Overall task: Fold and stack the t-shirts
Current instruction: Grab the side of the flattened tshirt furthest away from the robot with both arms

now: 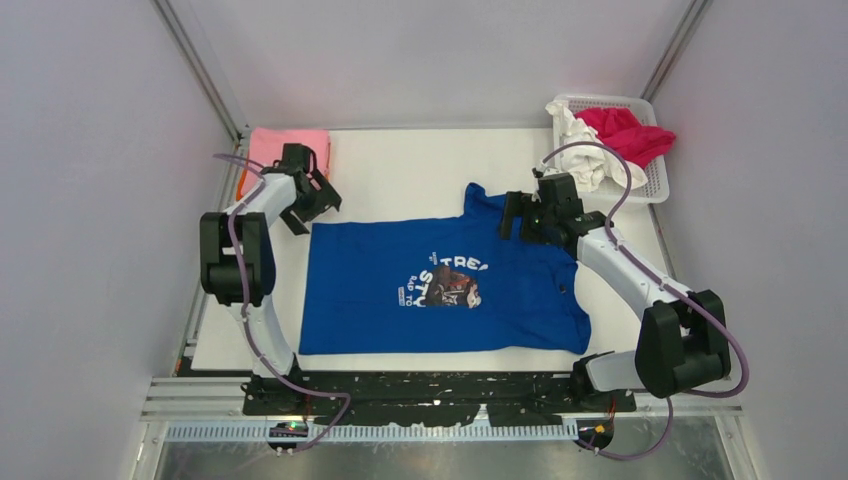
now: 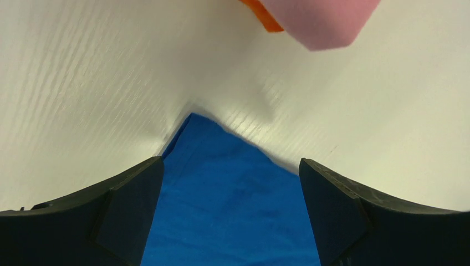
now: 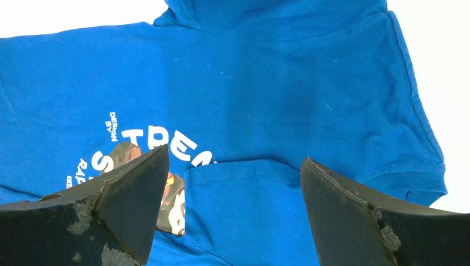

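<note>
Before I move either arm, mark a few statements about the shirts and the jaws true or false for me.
1. The blue t-shirt lies spread on the table, print up. True.
2. The left gripper has its jaws shut on the blue t-shirt's corner. False: the jaws stand open over that corner.
3. The right gripper is over the blue t-shirt with its jaws open. True.
4. The pink t-shirt is in the basket. False: it lies folded at the table's far left, on an orange t-shirt; the basket holds a crimson t-shirt and a white t-shirt.
</note>
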Controlling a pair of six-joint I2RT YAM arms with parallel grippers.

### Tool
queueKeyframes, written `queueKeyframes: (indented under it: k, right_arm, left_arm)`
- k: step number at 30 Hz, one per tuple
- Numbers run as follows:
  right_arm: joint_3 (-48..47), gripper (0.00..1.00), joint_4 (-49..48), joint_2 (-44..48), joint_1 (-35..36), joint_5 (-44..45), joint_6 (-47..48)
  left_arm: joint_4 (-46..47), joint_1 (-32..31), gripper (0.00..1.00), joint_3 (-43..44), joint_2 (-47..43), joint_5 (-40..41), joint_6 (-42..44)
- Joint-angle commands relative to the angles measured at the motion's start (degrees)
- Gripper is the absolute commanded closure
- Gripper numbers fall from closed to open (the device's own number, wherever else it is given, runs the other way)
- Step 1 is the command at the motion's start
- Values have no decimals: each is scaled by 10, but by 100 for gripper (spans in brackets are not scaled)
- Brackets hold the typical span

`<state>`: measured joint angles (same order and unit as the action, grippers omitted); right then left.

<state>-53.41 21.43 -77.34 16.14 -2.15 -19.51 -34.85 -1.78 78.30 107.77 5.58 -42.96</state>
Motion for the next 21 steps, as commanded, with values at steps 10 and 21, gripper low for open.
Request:
queueKeyframes:
  k: [10, 21]
  right_arm:
    - [-3, 5, -11, 6, -10, -15, 16]
    - [77, 5, -9, -3, -10, -80, 0]
  left_arm:
    - [5, 2, 24, -11, 0, -2, -31]
    - [-22, 2, 23, 2, 6, 2, -41]
